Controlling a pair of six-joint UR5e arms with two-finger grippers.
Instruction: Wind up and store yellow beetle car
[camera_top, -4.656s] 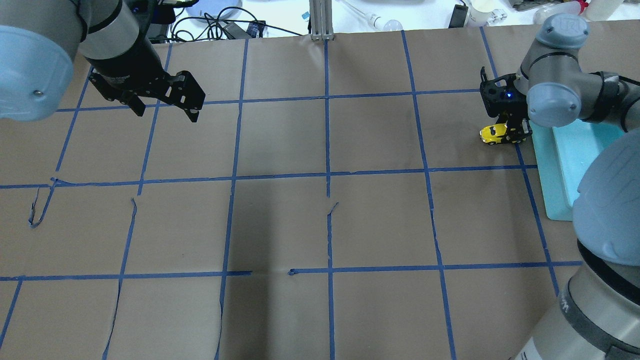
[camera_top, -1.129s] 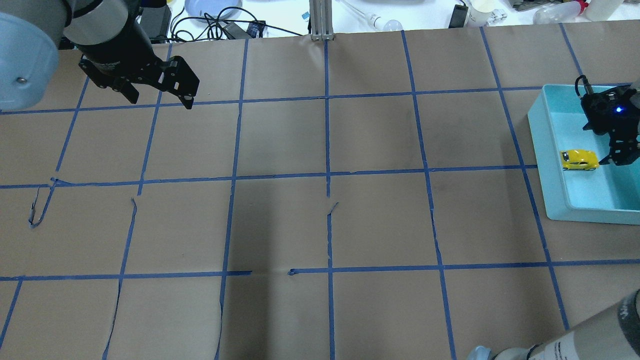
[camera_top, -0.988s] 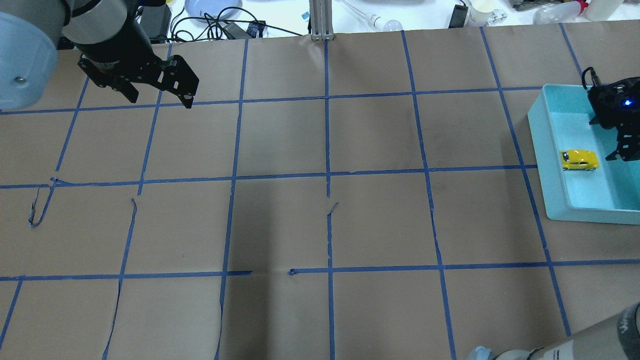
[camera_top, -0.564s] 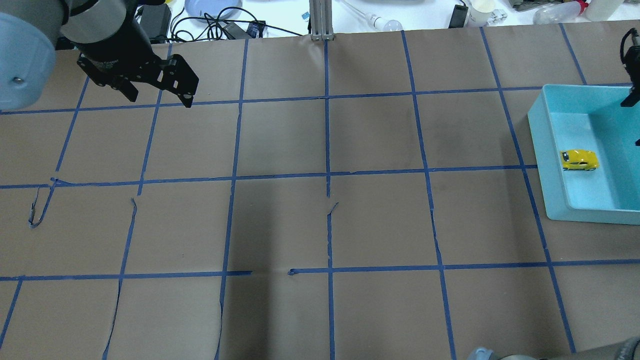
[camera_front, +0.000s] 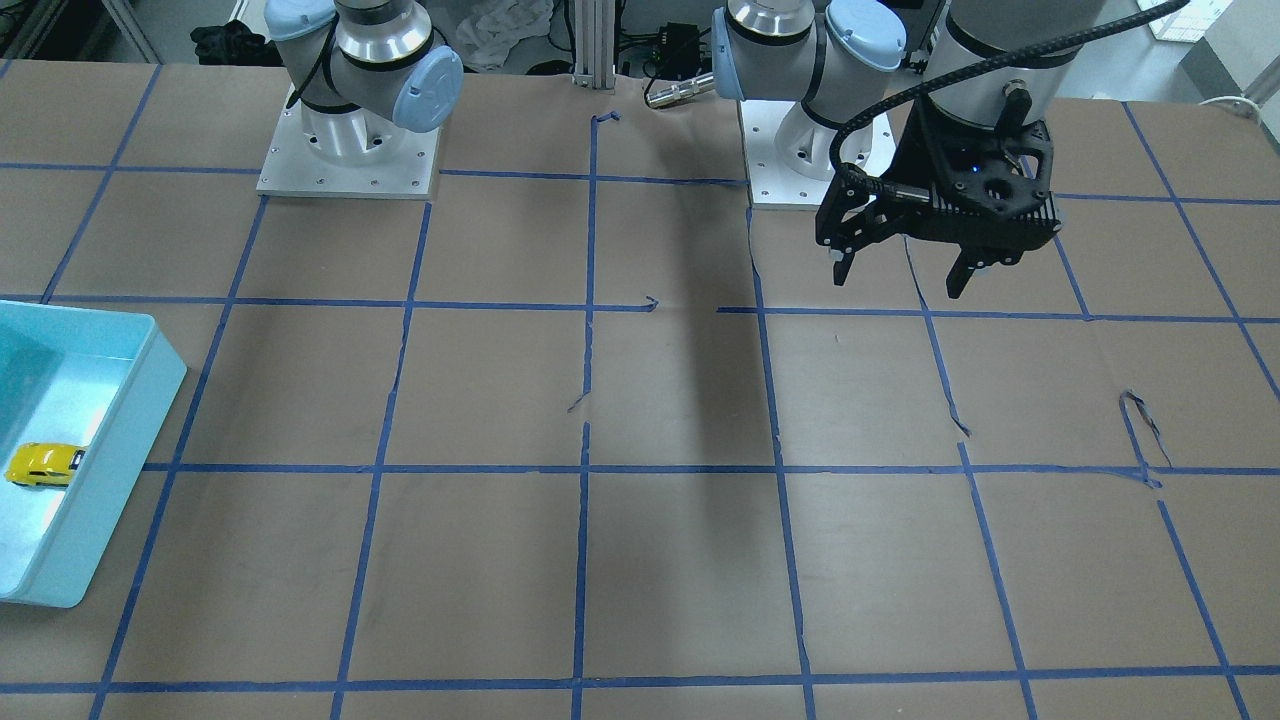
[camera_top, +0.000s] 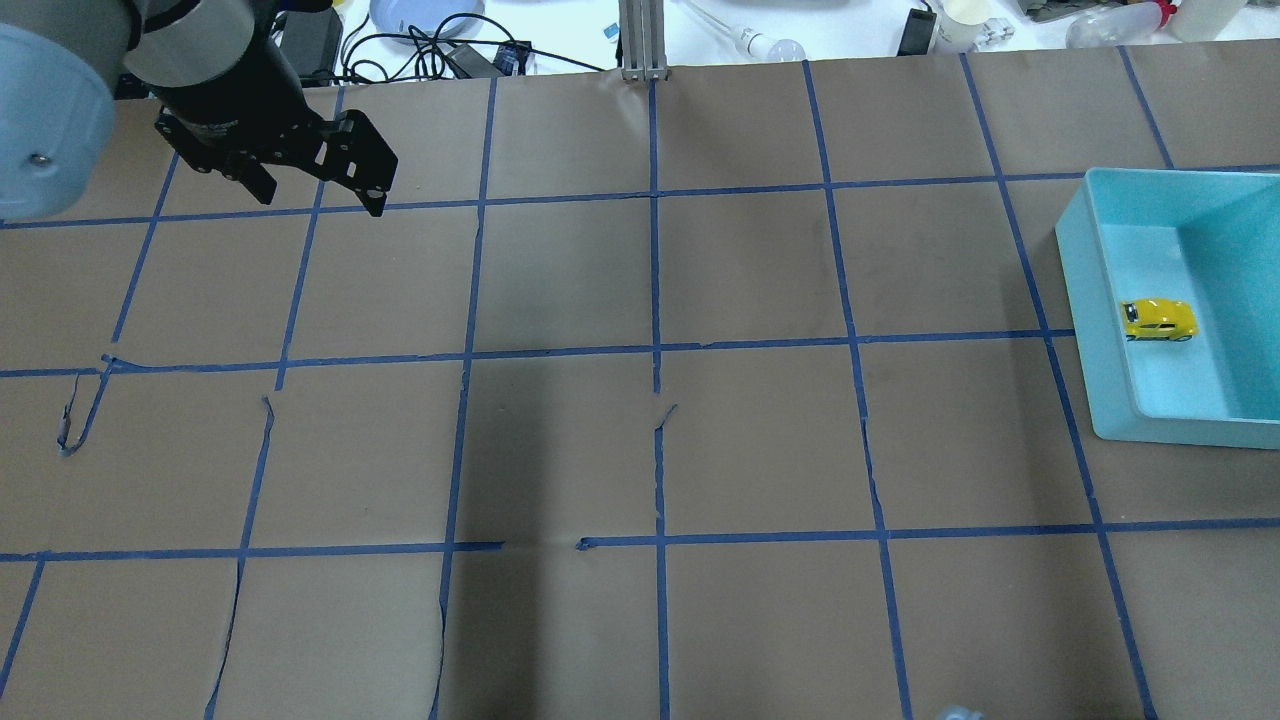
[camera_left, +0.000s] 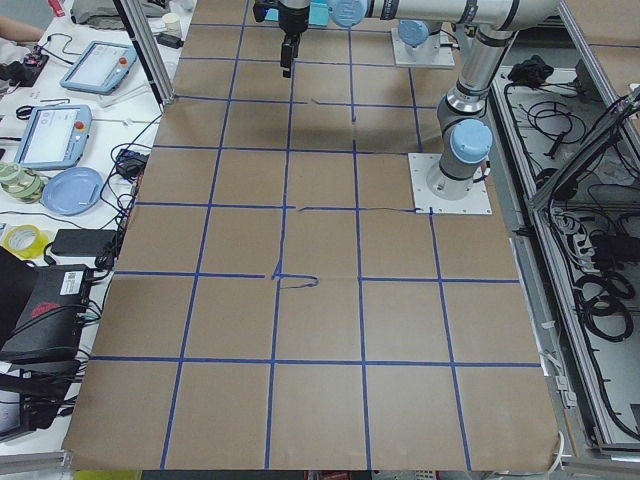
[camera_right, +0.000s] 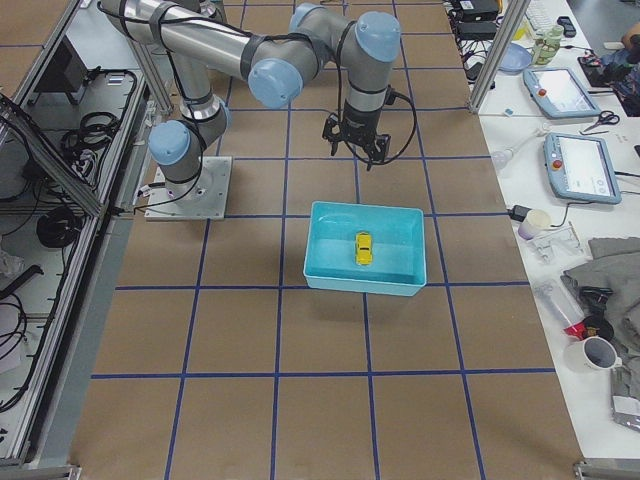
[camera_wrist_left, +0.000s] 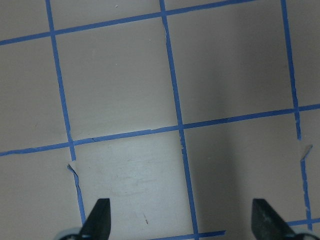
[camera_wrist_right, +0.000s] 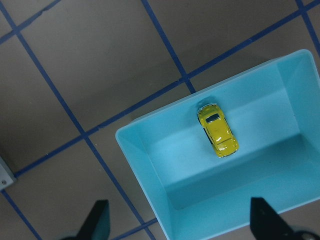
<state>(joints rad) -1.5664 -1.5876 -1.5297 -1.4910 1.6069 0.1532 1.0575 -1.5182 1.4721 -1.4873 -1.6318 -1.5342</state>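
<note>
The yellow beetle car (camera_top: 1158, 319) lies on its wheels on the floor of a teal bin (camera_top: 1075, 290) at the table's right side, near the bin's left wall. Both also show in the front view, the car (camera_front: 42, 465) in the bin (camera_front: 150, 380), and in the right wrist view, the car (camera_wrist_right: 217, 130) in the bin (camera_wrist_right: 145, 165). My right gripper (camera_wrist_right: 180, 222) is open and empty, high above the bin (camera_right: 365, 280), and is out of the overhead view. My left gripper (camera_top: 322, 200) is open and empty over the far left of the table (camera_front: 897, 283).
Brown paper with a blue tape grid covers the table (camera_top: 650, 440), torn in places. An aluminium post (camera_top: 640, 40) stands at the far edge, with cables, a plate (camera_top: 425, 15) and bottles beyond it.
My right gripper carried the car from the table into the bin, let go, then rose away and left the overhead view. The car lies still. The left gripper has barely moved.
</note>
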